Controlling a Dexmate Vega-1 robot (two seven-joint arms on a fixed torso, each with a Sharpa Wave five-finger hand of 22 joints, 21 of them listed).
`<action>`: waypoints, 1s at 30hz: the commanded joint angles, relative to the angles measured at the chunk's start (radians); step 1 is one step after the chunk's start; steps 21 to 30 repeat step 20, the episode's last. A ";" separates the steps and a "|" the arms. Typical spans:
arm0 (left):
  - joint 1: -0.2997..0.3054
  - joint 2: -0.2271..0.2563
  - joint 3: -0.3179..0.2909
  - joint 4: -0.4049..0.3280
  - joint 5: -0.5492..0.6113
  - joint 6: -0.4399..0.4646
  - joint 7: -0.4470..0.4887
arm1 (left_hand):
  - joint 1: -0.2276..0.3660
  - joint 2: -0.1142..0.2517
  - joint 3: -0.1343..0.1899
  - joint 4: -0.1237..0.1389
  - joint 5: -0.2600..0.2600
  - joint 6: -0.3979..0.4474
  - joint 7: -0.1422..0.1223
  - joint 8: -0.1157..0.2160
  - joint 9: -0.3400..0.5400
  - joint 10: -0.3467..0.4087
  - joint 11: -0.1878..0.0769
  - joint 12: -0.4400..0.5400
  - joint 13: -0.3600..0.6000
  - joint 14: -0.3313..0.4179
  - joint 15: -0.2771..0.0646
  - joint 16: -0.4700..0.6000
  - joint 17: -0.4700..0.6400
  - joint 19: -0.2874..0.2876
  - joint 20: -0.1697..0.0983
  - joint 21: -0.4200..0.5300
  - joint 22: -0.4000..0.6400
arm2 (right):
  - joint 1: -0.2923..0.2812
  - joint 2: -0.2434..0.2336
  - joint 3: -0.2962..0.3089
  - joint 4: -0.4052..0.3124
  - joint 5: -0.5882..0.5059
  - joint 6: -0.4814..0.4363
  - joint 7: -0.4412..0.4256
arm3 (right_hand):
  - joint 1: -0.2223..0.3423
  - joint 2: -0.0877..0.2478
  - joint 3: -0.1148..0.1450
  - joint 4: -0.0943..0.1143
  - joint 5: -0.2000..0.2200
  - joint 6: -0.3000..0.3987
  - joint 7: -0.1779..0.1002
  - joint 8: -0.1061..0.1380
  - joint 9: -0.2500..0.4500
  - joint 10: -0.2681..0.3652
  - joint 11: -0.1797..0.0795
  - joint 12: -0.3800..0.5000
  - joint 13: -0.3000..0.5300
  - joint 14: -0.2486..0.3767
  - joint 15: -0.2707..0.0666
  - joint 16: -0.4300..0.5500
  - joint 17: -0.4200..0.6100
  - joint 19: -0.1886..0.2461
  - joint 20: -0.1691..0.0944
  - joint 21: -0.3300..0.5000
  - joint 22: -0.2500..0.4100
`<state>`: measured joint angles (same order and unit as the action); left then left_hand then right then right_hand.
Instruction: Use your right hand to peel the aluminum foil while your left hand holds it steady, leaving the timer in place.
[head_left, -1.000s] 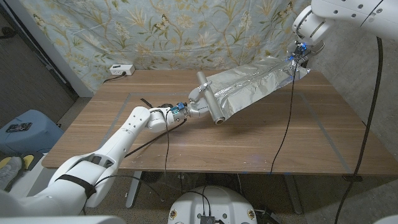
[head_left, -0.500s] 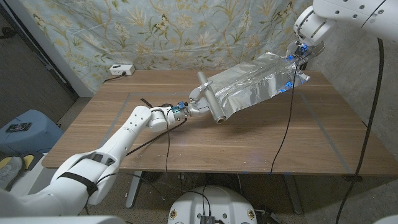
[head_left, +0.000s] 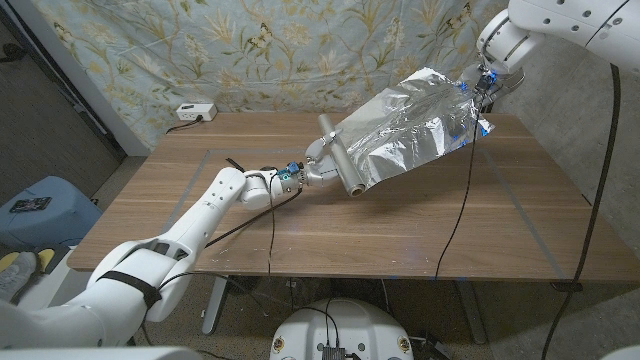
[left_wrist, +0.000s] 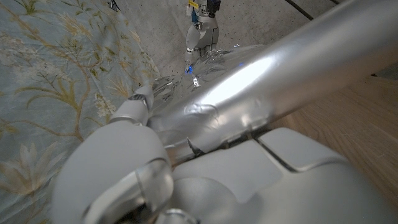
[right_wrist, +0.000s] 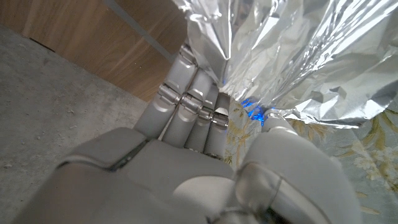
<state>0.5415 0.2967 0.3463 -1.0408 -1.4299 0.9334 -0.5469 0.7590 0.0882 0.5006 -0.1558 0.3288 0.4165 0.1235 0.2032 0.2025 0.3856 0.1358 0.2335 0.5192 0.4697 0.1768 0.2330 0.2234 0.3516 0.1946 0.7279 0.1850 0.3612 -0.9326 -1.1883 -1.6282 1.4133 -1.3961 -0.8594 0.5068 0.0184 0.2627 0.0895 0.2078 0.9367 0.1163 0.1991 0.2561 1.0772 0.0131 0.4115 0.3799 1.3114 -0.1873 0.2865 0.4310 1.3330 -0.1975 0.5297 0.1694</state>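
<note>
The shiny cylindrical roll of aluminum foil (head_left: 340, 160) is in the air above the wooden table (head_left: 400, 235), gripped by the left hand (head_left: 312, 171). Its crinkled silver sheet (head_left: 415, 130) stretches up past the table's far right edge, pinched in the raised right hand (head_left: 478, 95).

A: What did the right wrist camera catch?

B: The right hand (right_wrist: 205, 155), seen from behind, with its pale grey fingers (right_wrist: 186, 106) reaching up into a crumpled sheet of aluminum foil (right_wrist: 292, 56).

A: Was the foil held?

B: Yes. Its edge was pinched between the thumb (right_wrist: 273, 134) and the fingers, and a small blue glint showed right at that spot.

A: Anything around it?

B: A wooden bench (right_wrist: 112, 43) with a dark seam lay beyond the fingers, grey floor (right_wrist: 56, 112) beside it, and a strip of floral cloth (right_wrist: 367, 155) showed past the foil's ragged edge.
</note>
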 joint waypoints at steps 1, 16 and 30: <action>-0.020 -0.006 0.000 0.028 0.020 0.015 -0.013 | 0.000 0.007 0.006 -0.001 0.000 0.012 -0.001 0.006 0.003 0.004 -0.003 0.004 -0.001 -0.001 -0.003 0.001 0.000 0.005 0.002 -0.002 0.003 | -0.030 -0.008 0.034 0.010 -0.020 0.000 0.027 | -0.031 -0.006 -0.010 0.022 0.014 -0.013 0.006 -0.005 -0.002 -0.010 0.017 -0.010 0.003 -0.009 0.016 -0.007 -0.001 0.003 0.006 -0.011 0.001; 0.007 0.001 -0.020 0.001 0.012 0.029 0.005 | 0.001 0.008 0.006 -0.002 -0.001 0.017 -0.001 0.006 0.003 0.006 -0.007 0.005 -0.002 -0.001 -0.004 0.001 0.000 0.007 0.003 -0.004 0.003 | 0.009 -0.015 -0.024 0.029 0.016 0.000 0.019 | -0.061 0.021 -0.012 0.042 0.036 -0.043 0.000 -0.006 -0.012 -0.046 0.024 -0.032 0.005 -0.058 0.031 -0.028 0.003 -0.025 0.024 -0.040 0.003; 0.024 0.006 -0.027 -0.021 0.005 0.024 0.015 | 0.000 0.007 0.006 -0.001 -0.001 0.018 -0.001 0.006 0.003 0.006 -0.007 0.005 -0.002 0.000 -0.004 0.001 0.000 0.007 0.003 -0.004 0.003 | -0.009 -0.019 -0.009 0.018 0.009 0.000 0.019 | -0.062 0.023 -0.012 0.042 0.038 -0.047 0.000 -0.006 -0.013 -0.050 0.026 -0.034 0.006 -0.060 0.032 -0.028 0.003 -0.024 0.025 -0.042 0.003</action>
